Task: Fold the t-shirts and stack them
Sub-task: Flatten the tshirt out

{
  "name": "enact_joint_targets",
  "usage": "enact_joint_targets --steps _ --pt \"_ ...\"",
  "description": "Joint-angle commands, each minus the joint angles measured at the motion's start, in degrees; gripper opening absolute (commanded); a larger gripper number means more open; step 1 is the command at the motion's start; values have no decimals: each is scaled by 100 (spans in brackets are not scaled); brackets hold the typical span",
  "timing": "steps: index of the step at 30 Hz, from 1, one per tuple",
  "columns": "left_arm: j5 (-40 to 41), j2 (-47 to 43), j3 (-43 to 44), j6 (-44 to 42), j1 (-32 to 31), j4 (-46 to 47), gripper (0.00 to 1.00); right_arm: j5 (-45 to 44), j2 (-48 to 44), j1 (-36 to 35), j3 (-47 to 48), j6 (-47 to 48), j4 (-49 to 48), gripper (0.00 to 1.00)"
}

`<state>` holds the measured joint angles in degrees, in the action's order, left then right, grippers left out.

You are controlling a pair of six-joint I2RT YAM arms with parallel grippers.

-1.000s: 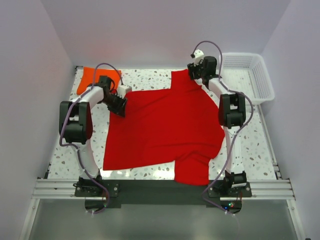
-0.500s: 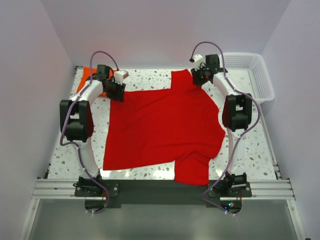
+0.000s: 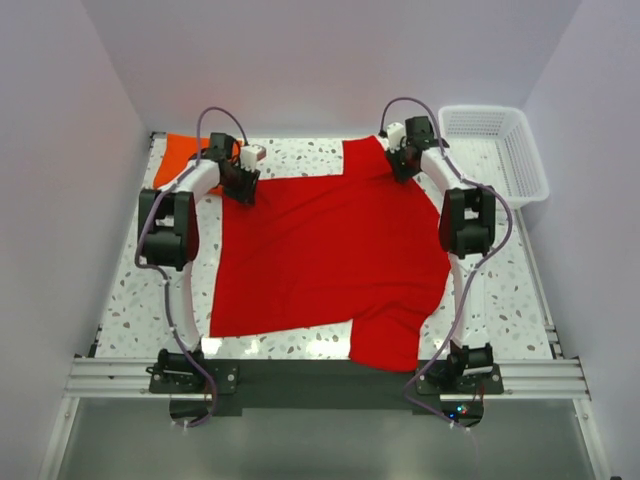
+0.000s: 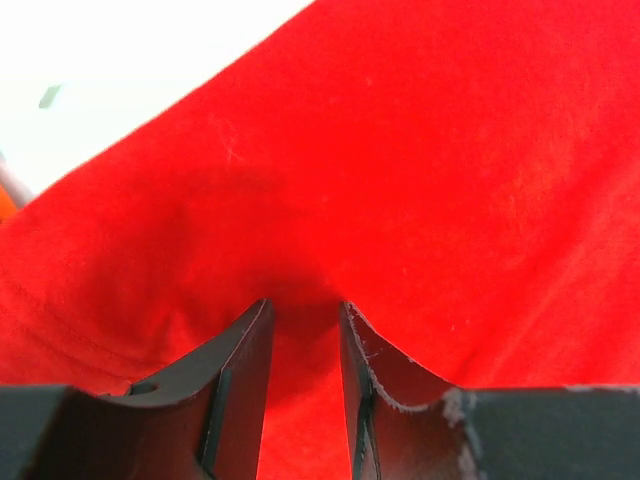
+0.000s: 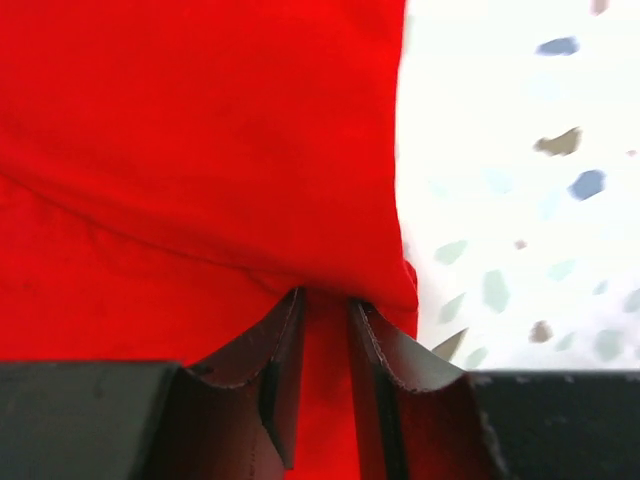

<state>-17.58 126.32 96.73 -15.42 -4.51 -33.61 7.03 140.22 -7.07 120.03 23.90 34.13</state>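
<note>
1. Over the tabletop [image 3: 140, 300], both arms have moved since a second ago. The left one has shifted slightly farther back at the cloth's far-left corner, and its elbow has drawn in toward the middle.
2. The red shirt [image 3: 330, 250] lies spread flat across the centre. One sleeve hangs over the near edge and the other points toward the far wall. Its left edge has crept slightly rightward, and the rest lies as it did before.
3. The right arm has lowered and turned and remains stretched to the far sleeve.
4. The basket [image 3: 530, 170] stands at the far right, well apart from the cloth and unchanged.
5. The orange shirt [image 3: 178, 150] sits folded in the far-left corner, partly hidden behind the left arm, and has not been touched.
6. The left pincer [image 4: 305, 310] is part open over the red cloth near the far-left corner.
7. The right pincer [image 5: 325, 295] stood wider a second ago. It is now slightly open at the sleeve's edge, with bare speckled surface just beside it.
8. With both far corners within reach, the first fold looks ready to begin, probably by drawing the far edge toward the near one.
</note>
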Motion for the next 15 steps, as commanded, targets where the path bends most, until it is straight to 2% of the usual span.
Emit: enact_joint_targets --steps 1,7,10,15 --pt "-34 401 381 197 -67 100 38 -930 549 57 670 1 427 28" --pt "-87 1034 1075 303 -217 161 37 -1721 1050 39 1188 -26 190 28" --pt "0 1429 1768 355 -217 126 37 -1810 1183 57 1541 26 -27 31" --pt "282 1904 2481 215 -208 152 36 -1582 990 39 1260 89 -767 38"
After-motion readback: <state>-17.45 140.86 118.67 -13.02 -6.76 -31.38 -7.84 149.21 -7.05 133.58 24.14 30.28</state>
